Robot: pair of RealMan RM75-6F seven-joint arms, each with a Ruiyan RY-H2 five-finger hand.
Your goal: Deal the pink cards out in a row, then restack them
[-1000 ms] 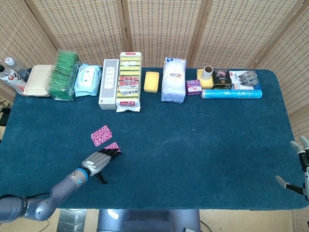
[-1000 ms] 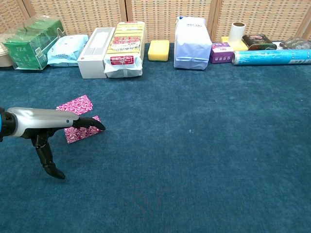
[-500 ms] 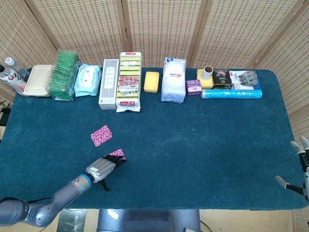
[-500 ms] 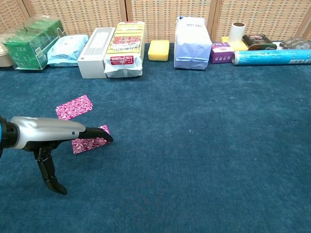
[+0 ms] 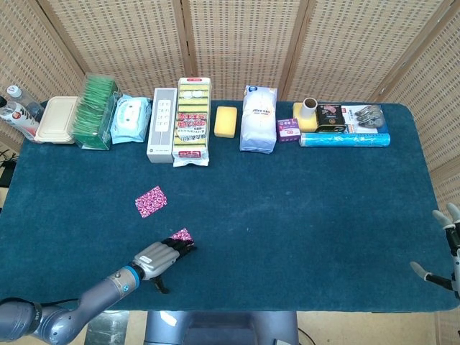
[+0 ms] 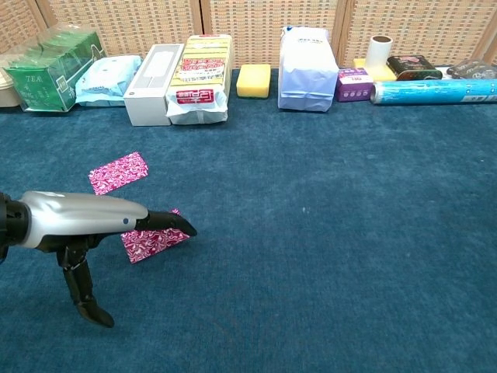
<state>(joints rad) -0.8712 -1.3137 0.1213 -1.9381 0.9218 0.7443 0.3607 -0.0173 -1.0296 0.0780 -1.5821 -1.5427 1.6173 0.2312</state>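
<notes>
The left hand (image 5: 159, 257) lay low over the blue table (image 5: 302, 215) near its front edge, fingers stretched forward and resting on a pink card (image 6: 153, 238), with the thumb hanging down apart from them in the chest view. The fingers pressed on top of that card rather than wrapped it; whether more than one card lay beneath them could not be told. A second pink card (image 5: 151, 201) lay flat and alone on the cloth, behind the pressed one and slightly to its left, clear of the hand, roughly in line with the white remote box (image 5: 162, 124) in the back row.

The right hand (image 5: 444, 248) showed only at the far right front corner of the table in the head view, fingers spread and holding nothing.

Along the back edge, left of the white remote box, stood a pack of wipes (image 5: 131, 118), a green tea box (image 5: 95, 111) and a beige lidded container (image 5: 57, 119). Right of it came a sponge pack (image 5: 194, 121), a yellow sponge (image 5: 226, 121), a white bag (image 5: 259, 118), a small purple box (image 5: 288, 129) and a blue roll (image 5: 344, 139).
</notes>
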